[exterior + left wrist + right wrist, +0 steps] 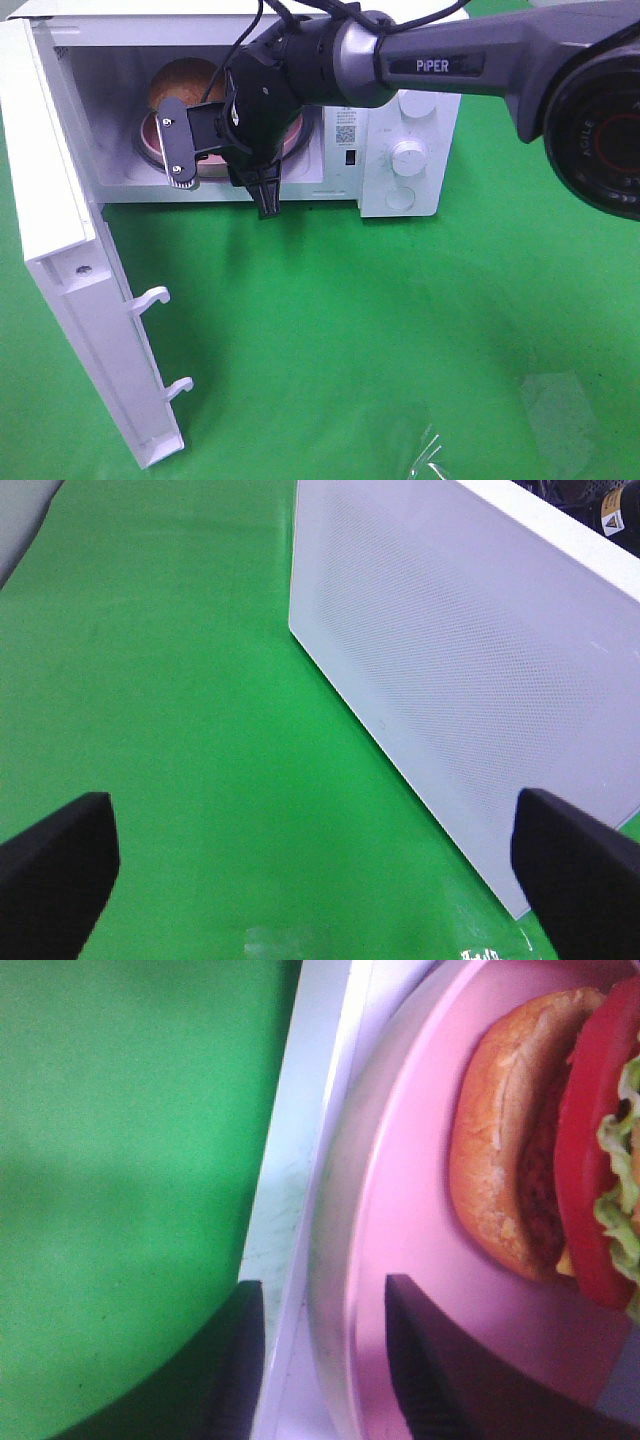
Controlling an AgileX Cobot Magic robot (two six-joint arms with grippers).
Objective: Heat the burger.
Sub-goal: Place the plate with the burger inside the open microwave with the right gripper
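The burger [185,80], with a golden-brown bun, sits on a pink plate [150,135] inside the open microwave [400,150]. My right gripper [220,170] is at the oven's opening, in front of the plate. In the right wrist view the burger [520,1160] shows its bun, red slice and green lettuce on the pink plate [420,1210]. The right gripper [325,1360] is open. Its two dark fingers stand on either side of the plate's rim, with a gap on each side. My left gripper [320,880] is wide open over the green cloth and holds nothing.
The microwave door [70,250] is swung open to the left, latch hooks pointing out; its outer face [450,660] takes up the upper right of the left wrist view. The control knobs [408,155] are on the oven's right. A clear plastic sheet [550,400] lies on the green cloth at the front right.
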